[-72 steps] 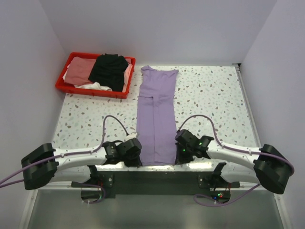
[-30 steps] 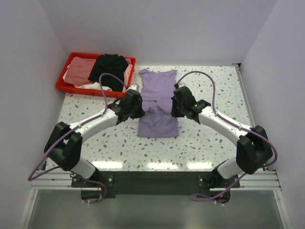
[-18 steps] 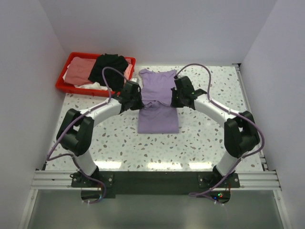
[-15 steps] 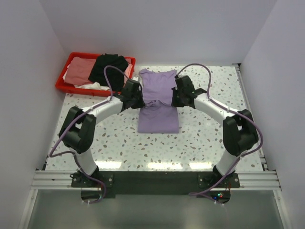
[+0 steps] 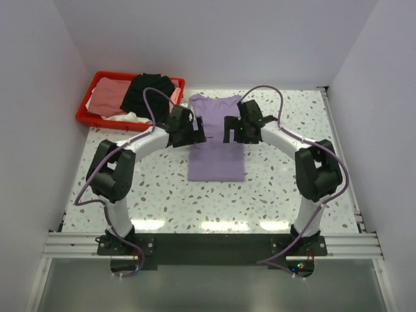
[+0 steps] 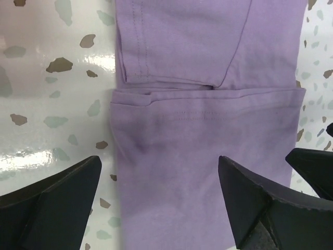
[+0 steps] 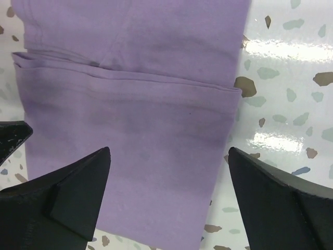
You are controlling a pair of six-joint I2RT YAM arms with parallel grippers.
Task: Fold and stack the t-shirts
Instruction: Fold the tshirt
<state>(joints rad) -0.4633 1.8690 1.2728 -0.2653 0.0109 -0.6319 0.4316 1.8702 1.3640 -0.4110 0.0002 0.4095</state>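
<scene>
The lavender t-shirt (image 5: pixel 215 153) lies folded in half at the middle of the table, its hem turned partway up and the collar part (image 5: pixel 214 105) showing beyond it. My left gripper (image 5: pixel 197 133) hovers open over the shirt's left edge, and my right gripper (image 5: pixel 229 130) hovers open over its right edge. In the left wrist view the lavender t-shirt (image 6: pixel 208 151) fills the space under the open left gripper (image 6: pixel 158 208). The right wrist view shows the lavender t-shirt (image 7: pixel 130 130) flat under the open right gripper (image 7: pixel 169 195). Neither holds any cloth.
A red tray (image 5: pixel 123 125) stands at the far left and holds a black shirt (image 5: pixel 148 91), a salmon pink shirt (image 5: pixel 104 99) and a white shirt (image 5: pixel 127 117). The speckled table (image 5: pixel 286 169) is walled at the back and on both sides.
Both grippers carried the shirt's near hem partway to the far end, folding it in half. They have now opened and let the cloth go.
</scene>
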